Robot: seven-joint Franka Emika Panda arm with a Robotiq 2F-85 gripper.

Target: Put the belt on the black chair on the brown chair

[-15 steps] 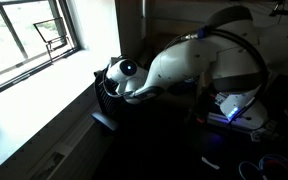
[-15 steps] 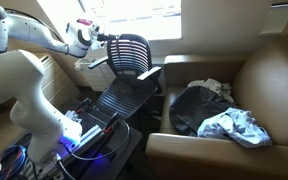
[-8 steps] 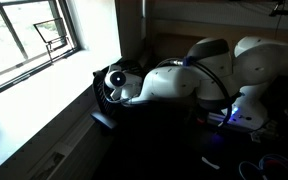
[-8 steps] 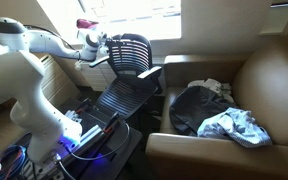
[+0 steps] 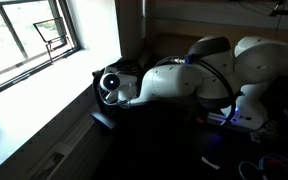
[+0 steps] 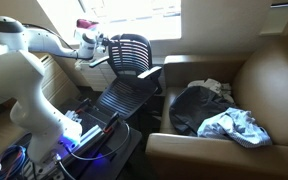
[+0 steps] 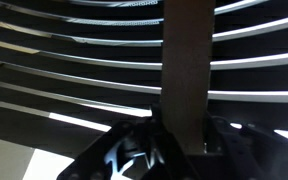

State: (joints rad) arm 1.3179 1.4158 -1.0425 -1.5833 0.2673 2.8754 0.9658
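Note:
The wrist view shows the belt (image 7: 187, 60) as a brown strap hanging straight down over the ribbed back of the black chair (image 7: 64, 70). My gripper (image 7: 184, 138) has closed in on the strap, a dark finger pressed against each edge of it. In an exterior view the gripper (image 6: 106, 42) is up against the top of the black chair (image 6: 134, 55) from the front; the belt is too small to make out there. The brown chair (image 6: 269, 75) stands wide to the right of it.
A dark bag (image 6: 196, 105) and a crumpled pale cloth (image 6: 236, 125) lie on the brown chair's seat. The robot base (image 6: 72, 132) glows blue beside the black chair. A window (image 5: 24, 35) and its sill (image 5: 44, 110) run alongside the arm.
The arm swung in and lowered toward the chair back a second ago, then held still. The jaws have come together onto the belt.

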